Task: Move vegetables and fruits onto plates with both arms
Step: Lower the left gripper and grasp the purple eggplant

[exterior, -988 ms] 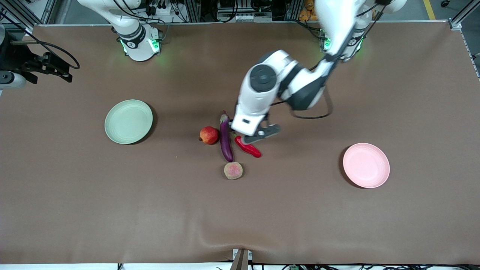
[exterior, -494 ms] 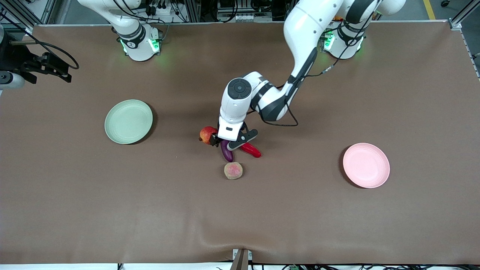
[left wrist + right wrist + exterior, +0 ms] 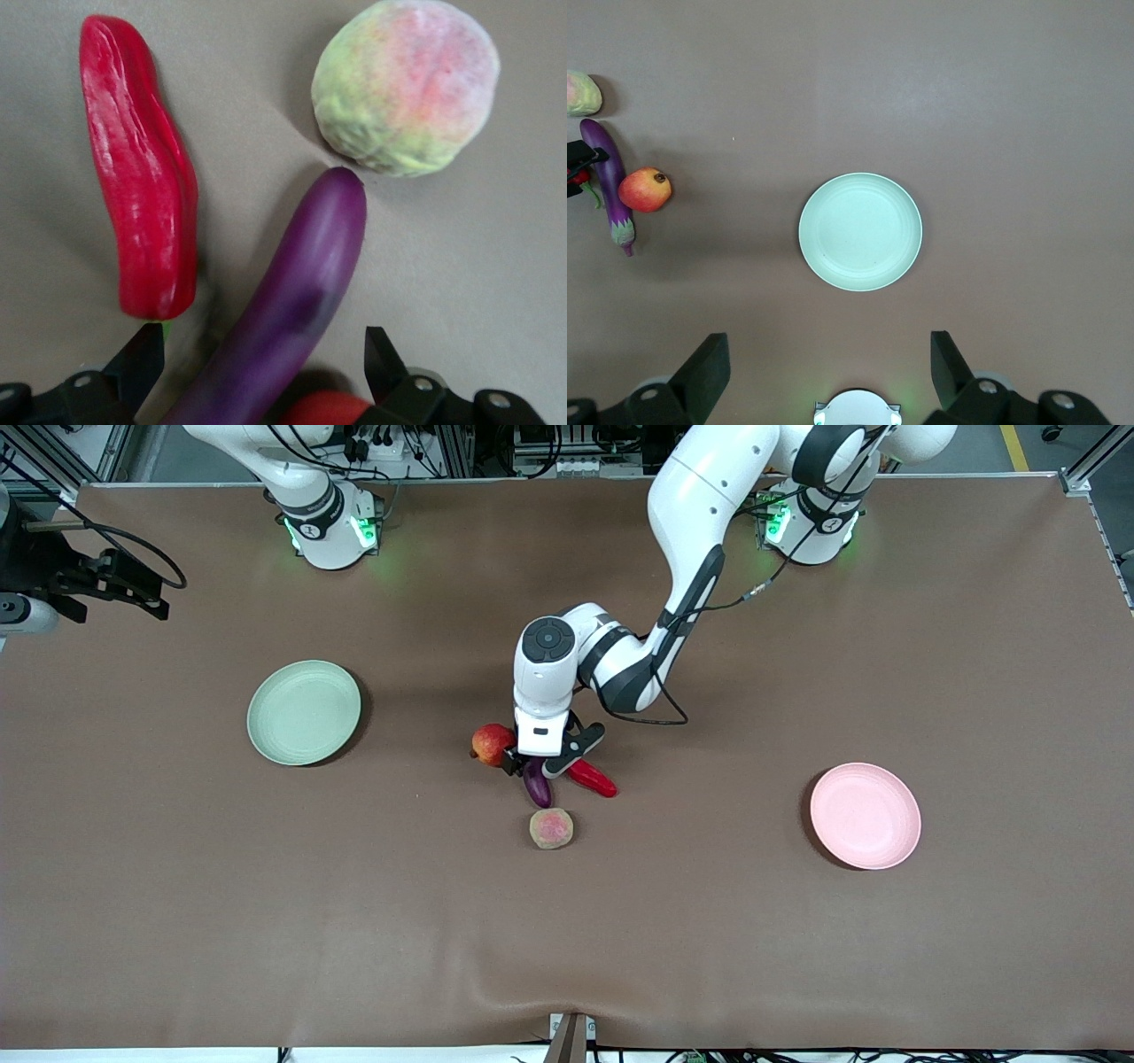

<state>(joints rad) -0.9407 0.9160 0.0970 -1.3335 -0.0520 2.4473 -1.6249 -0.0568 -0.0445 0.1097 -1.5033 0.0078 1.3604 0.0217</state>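
My left hand [image 3: 532, 764] is down low over the eggplant [image 3: 537, 784], fingers spread wide, one on each side of it, nothing gripped. The chili pepper [image 3: 592, 778] lies just beside it, the red fruit [image 3: 493, 742] too, the yellowish-green fruit [image 3: 551, 828] nearer the camera. My right hand [image 3: 830, 372] waits wide open above the green plate [image 3: 304, 712]; the pink plate [image 3: 865, 816] sits near the left arm's end of the worktop [image 3: 266, 921].

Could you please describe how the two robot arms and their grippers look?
Both arms are glossy white with rounded segments and dark grey to black joint bands. The left arm has a round dark cap on one joint and a thin black cable looping along it. Green lights glow at both bases. The left gripper and the right gripper have black, wedge-shaped fingers with small metal screws.
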